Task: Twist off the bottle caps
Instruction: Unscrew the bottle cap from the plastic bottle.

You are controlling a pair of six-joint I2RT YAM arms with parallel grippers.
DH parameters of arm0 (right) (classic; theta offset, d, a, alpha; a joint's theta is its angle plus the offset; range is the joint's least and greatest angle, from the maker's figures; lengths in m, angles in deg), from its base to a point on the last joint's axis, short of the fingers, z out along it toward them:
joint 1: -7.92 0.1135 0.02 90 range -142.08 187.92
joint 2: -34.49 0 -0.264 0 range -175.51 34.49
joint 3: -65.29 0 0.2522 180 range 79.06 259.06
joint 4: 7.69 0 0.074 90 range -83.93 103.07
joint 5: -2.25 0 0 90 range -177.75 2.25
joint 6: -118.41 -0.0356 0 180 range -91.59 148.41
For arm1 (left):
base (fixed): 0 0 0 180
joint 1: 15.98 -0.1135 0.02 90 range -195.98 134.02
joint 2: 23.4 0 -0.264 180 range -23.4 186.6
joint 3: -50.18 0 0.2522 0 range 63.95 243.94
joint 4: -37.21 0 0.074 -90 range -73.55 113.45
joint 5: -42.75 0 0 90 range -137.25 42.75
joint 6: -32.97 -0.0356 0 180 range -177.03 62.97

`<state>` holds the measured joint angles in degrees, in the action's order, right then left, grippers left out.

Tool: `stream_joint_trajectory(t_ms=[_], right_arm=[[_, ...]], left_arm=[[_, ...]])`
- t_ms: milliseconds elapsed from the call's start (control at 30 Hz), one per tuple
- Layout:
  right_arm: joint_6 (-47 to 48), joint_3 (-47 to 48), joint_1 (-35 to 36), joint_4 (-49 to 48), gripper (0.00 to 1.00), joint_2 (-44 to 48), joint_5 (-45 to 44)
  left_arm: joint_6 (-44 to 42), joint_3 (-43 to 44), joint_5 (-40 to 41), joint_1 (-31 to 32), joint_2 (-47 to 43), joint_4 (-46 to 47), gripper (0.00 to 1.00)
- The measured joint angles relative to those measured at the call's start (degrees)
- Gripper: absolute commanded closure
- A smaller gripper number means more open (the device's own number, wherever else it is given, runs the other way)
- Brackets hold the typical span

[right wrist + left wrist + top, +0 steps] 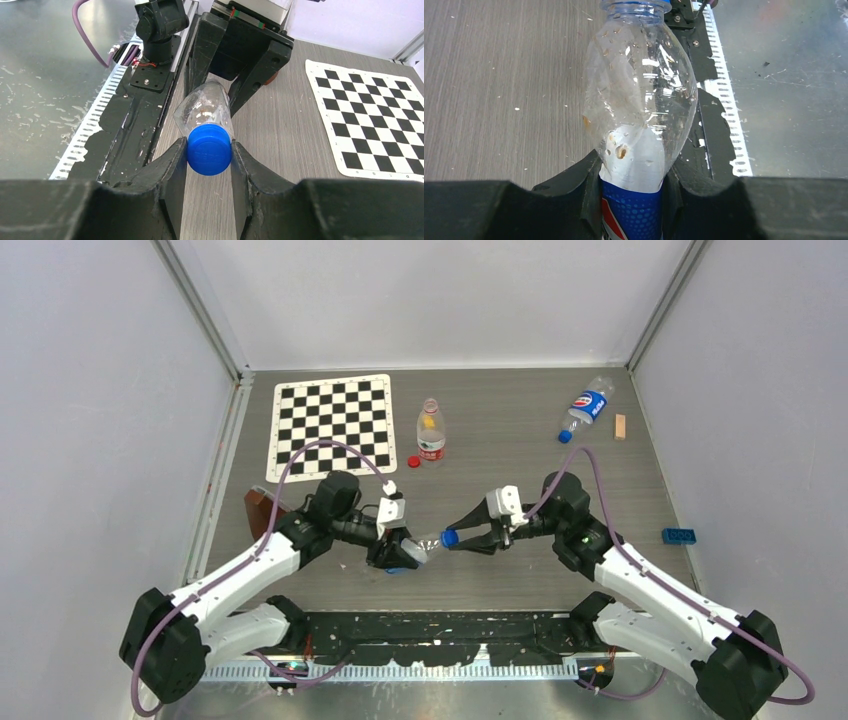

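Observation:
My left gripper (405, 552) is shut on a clear blue-labelled bottle (640, 100), holding its body near the label, neck pointing right. My right gripper (455, 538) is shut on that bottle's blue cap (209, 149), one finger on each side of it; the cap sits on the neck. A red-and-white-labelled bottle (431, 432) stands upright at the back, with a red cap (414, 462) lying on the table to its left. A second blue-labelled bottle (585, 412) lies at the back right with its blue cap (565, 437) on.
A checkerboard mat (330, 425) lies at the back left. A small wooden block (620, 426) is beside the lying bottle. A blue brick (679, 536) sits at the right edge. A brown object (260, 510) lies behind the left arm.

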<state>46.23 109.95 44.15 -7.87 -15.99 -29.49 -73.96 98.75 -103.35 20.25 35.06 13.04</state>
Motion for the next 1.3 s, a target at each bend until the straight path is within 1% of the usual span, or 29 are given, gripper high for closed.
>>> stream_joint_trajectory(t_ms=[33, 67, 100, 167, 200, 300, 333, 400, 600, 733, 833, 933, 1000, 1100, 1200, 1300], right_arm=[[0.3, 0.2, 0.0, 0.3, 0.76, 0.0, 0.1], [0.5, 0.4, 0.0, 1.0, 0.67, 0.0, 0.0], [0.5, 0.8, 0.0, 1.7, 0.48, 0.0, -0.2], [-0.4, 1.5, 0.1, 2.9, 0.37, 0.0, -1.4], [-1.2, 1.7, 0.1, 3.3, 0.35, 0.0, -2.3], [-5.0, 1.8, 0.0, 4.7, 0.33, 0.0, -6.7], [-6.0, 1.8, 0.0, 4.9, 0.28, 0.1, -7.4], [-8.8, 1.8, 0.0, 5.4, 0.23, 0.6, -10.2], [-19.3, 0.4, 0.0, 1.4, 0.22, 4.0, -19.1], [-29.9, 0.1, 0.0, -0.2, 0.19, 4.3, -27.7], [-39.1, 2.1, 0.0, 2.7, 0.19, 3.1, -34.9], [-48.6, 8.7, 0.0, 9.4, 0.19, -1.2, -41.0], [-52.9, 11.5, 0.0, 11.1, 0.19, -3.0, -42.3], [-60.3, 12.4, 0.0, 10.4, 0.20, -4.3, -42.6], [-65.5, 12.5, 0.0, 9.9, 0.22, -6.2, -42.5], [-68.0, 12.6, 0.0, 10.4, 0.25, -8.6, -42.0]], left_arm=[[0.0, 0.4, -0.3, -0.1, 0.3, -0.5, 0.91], [0.0, 0.6, -0.5, -0.2, 0.5, -0.9, 0.91], [0.0, 0.7, -0.5, -0.2, 0.6, -0.9, 0.91], [0.2, 0.7, -0.4, -0.2, 0.5, -0.6, 0.91], [0.4, 0.7, 0.0, -0.3, 0.5, -0.3, 0.91], [0.9, 0.6, 2.5, -0.6, -0.5, 1.0, 0.91], [1.1, 0.5, 3.3, -0.7, -0.8, 1.2, 0.91], [1.4, 0.2, 5.9, -0.7, -1.2, 1.7, 0.91], [2.1, -1.9, 14.3, -0.7, -1.3, 4.8, 0.91], [3.5, -5.8, 20.2, -0.7, -2.3, 11.4, 0.93], [4.1, -9.0, 24.1, -0.7, -3.8, 15.2, 0.94], [4.2, -10.9, 28.6, 0.3, -5.2, 18.1, 0.94], [3.9, -11.4, 30.9, 1.2, -5.9, 19.4, 0.94], [2.8, -11.7, 33.9, 3.2, -6.9, 21.0, 0.94], [1.7, -11.7, 36.5, 5.1, -7.4, 21.6, 0.95], [0.9, -11.8, 39.1, 6.5, -7.8, 22.2, 0.95]])
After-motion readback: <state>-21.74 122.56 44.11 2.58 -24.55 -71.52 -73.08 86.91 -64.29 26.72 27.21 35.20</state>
